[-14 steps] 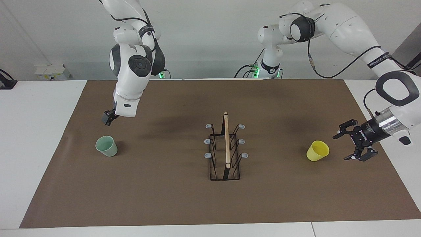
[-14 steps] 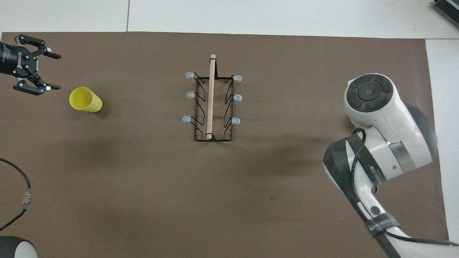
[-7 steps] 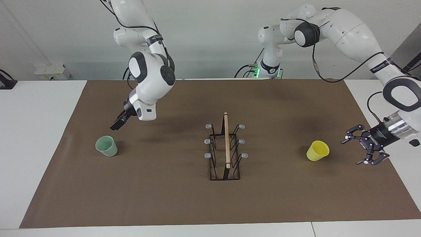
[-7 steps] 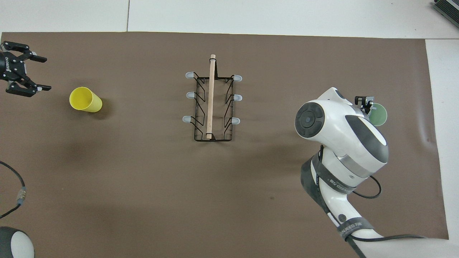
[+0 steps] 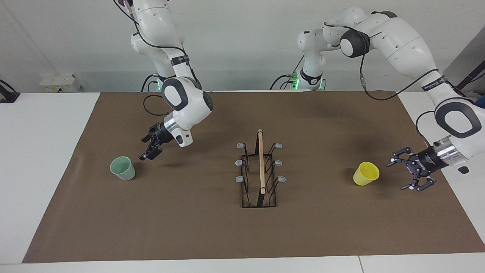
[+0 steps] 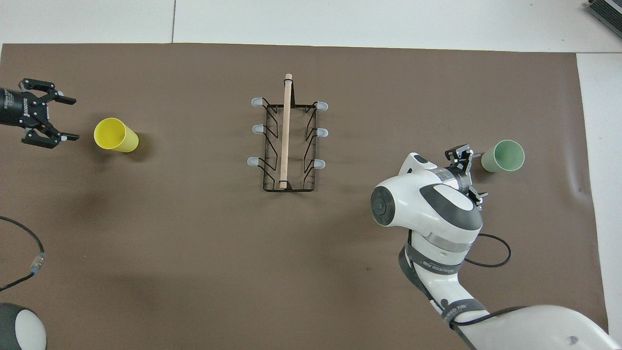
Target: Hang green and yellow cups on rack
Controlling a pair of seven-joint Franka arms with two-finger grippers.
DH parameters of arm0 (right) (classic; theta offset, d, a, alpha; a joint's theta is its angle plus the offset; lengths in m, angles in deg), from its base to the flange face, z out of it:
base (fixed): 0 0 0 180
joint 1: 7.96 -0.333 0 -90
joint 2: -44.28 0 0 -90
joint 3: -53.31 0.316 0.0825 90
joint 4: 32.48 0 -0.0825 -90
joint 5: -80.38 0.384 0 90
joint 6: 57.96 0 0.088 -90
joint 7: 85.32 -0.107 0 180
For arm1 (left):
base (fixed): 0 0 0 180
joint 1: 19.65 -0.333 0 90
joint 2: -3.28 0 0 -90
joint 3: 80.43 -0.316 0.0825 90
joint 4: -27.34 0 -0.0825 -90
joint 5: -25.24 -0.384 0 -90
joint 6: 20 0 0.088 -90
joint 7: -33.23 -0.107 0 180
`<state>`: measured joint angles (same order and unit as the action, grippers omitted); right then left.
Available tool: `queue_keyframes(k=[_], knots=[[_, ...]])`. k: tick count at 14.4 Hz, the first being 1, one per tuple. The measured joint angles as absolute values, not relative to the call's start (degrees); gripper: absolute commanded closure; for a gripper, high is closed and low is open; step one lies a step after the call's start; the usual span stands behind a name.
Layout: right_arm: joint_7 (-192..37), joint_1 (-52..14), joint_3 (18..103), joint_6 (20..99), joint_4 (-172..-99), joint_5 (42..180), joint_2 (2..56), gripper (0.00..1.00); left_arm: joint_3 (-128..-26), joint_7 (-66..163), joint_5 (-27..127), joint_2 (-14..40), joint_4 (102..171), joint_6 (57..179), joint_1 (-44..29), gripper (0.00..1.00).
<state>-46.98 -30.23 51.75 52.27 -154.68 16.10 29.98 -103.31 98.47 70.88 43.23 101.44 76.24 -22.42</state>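
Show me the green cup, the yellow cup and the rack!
green cup (image 5: 122,168), facing view, on its side wall.
yellow cup (image 5: 366,173), facing view, on its side wall.
rack (image 5: 261,163), facing view, on its wooden rod.

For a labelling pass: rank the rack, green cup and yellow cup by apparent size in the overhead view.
1. rack, clearly largest.
2. and 3. yellow cup and green cup: look alike in size, so no ranking between them.

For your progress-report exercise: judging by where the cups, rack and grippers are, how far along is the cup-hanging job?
Done: nothing; the rack holds no cups. In hand: the open left gripper sits beside the yellow cup, the open right gripper beside the green cup; neither touches. Left: gripping, carrying and hanging both.
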Motion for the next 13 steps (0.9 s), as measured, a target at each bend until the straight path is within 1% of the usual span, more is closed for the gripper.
queue_keyframes(k=[2, 4, 9, 13], knots=[[-47.1, -30.8, 51.7, 52.3, -154.6, 13.6, 27.7, 0.0, -103.5, 94.7, 73.2, 41.6, 105.9, 76.5, -22.9, 0.0], [-47.6, -30.7, 51.6, 52.8, -154.6, 11.8, 26.6, 0.0, -103.5, 92.5, 76.6, 39.5, 111.1, 77.8, -22.9, 0.0], [-49.6, -26.6, 51.3, 57.3, -154.8, 6.0, 25.7, 0.0, -103.4, 88.1, 87.9, 34.7, 124.8, 86.1, -22.5, 0.0], [-53.0, -25.6, 51.3, 58.2, -156.3, 1.5, 25.2, 0.0, -103.3, 87.5, 92.5, 32.8, 130.5, 90.7, -20.1, 0.0]])
